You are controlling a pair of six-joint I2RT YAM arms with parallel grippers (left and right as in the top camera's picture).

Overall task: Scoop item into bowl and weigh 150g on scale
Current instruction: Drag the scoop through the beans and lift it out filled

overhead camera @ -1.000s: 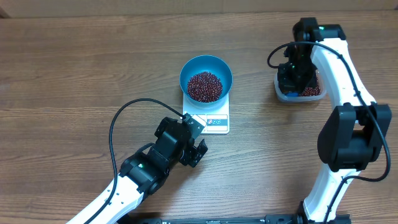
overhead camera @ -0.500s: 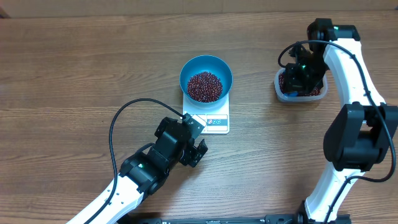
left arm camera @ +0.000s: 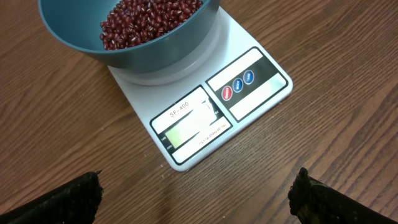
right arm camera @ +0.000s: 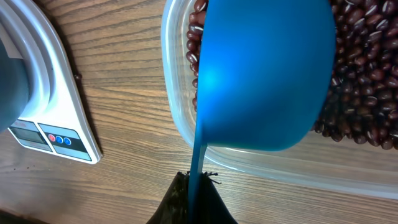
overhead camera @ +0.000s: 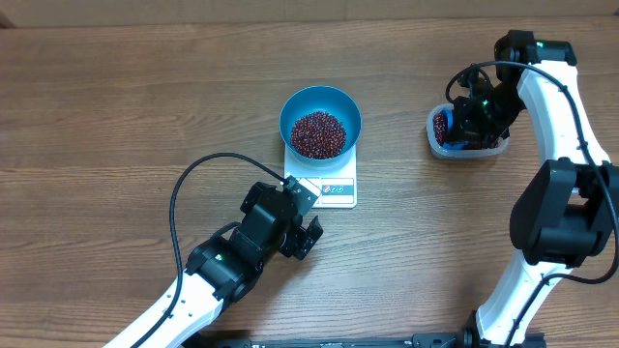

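Note:
The blue bowl [overhead camera: 320, 118] [left arm camera: 74, 37] stands on the white scale [overhead camera: 326, 182] [left arm camera: 249, 93], and a heap of red-brown beans [overhead camera: 318, 133] [left arm camera: 149, 18] lies in it. More beans [right arm camera: 360, 93] fill the clear tub [overhead camera: 465, 137] [right arm camera: 180, 118] at the right. My right gripper [overhead camera: 472, 124] [right arm camera: 194, 186] is shut on the handle of a small blue scoop [right arm camera: 267, 74], which hangs over the tub. Above the bare table just in front of the scale's display, my left gripper [overhead camera: 303, 235] [left arm camera: 196, 202] hovers open and holds nothing.
The left arm's black cable [overhead camera: 198, 174] loops over the table left of the scale. The right arm [overhead camera: 556, 193] runs down the right side of the table. Bare wood lies between the scale and the tub.
My right gripper has tipped the scoop over the tub. The left arm, bowl and scale have not moved.

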